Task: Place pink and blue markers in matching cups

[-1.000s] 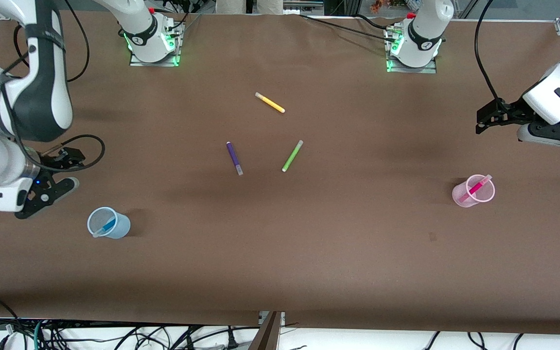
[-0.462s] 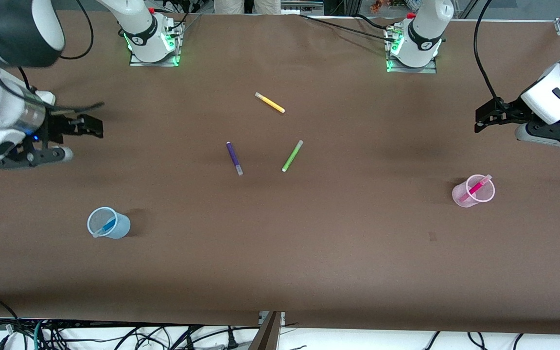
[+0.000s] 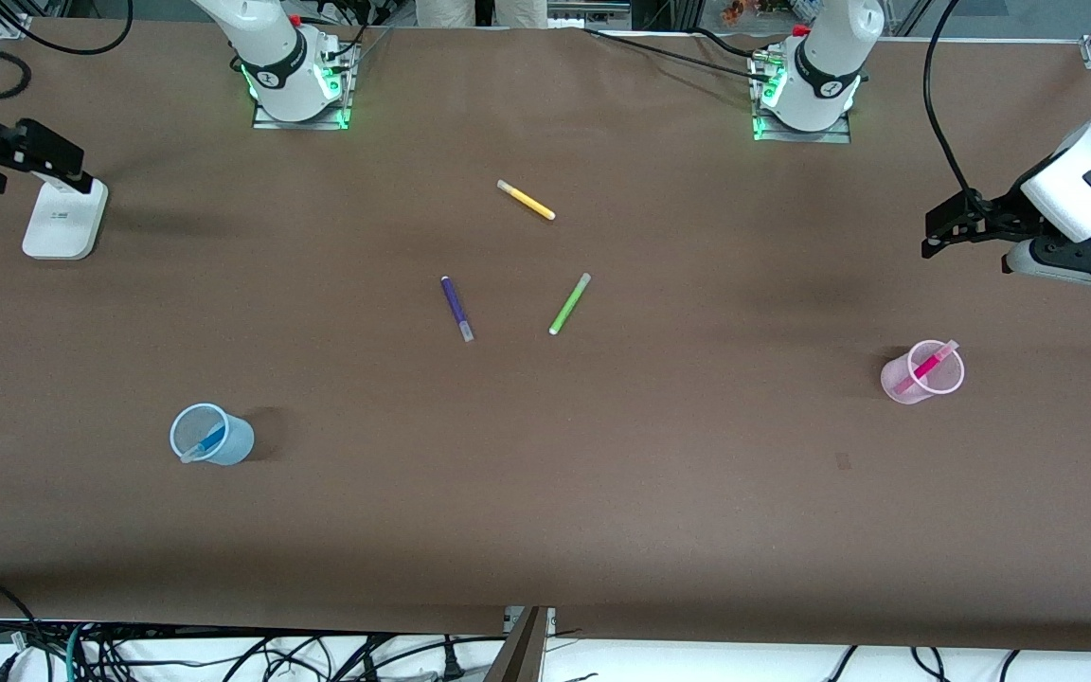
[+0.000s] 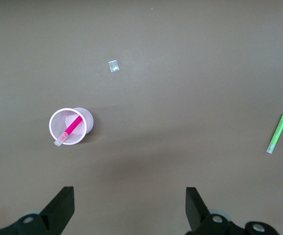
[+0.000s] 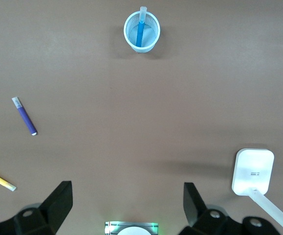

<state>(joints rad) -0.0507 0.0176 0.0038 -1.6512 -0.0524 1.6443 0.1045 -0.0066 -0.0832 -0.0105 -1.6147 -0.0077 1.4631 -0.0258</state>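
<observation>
The light blue cup [image 3: 211,435] stands upright near the right arm's end of the table with the blue marker [image 3: 209,441] leaning inside it; both show in the right wrist view [image 5: 141,32]. The pale pink cup [image 3: 922,372] stands near the left arm's end and holds the pink marker [image 3: 929,365]; both show in the left wrist view [image 4: 68,127]. My left gripper [image 3: 1028,263] hangs open and empty high over the table, its fingers wide apart in its wrist view [image 4: 130,215]. My right gripper [image 5: 126,210] is open and empty, high up and mostly cut off at the front view's edge.
A yellow pen [image 3: 526,200], a dark purple pen [image 3: 456,308] and a lime-green pen [image 3: 569,303] lie mid-table. A white stand [image 3: 58,218] sits at the right arm's end. A small clear scrap [image 4: 113,66] lies near the pink cup.
My right arm has lifted and swung away from the blue cup toward the robots' side, out past the view's edge, uncovering the white stand. The left arm has barely moved.
</observation>
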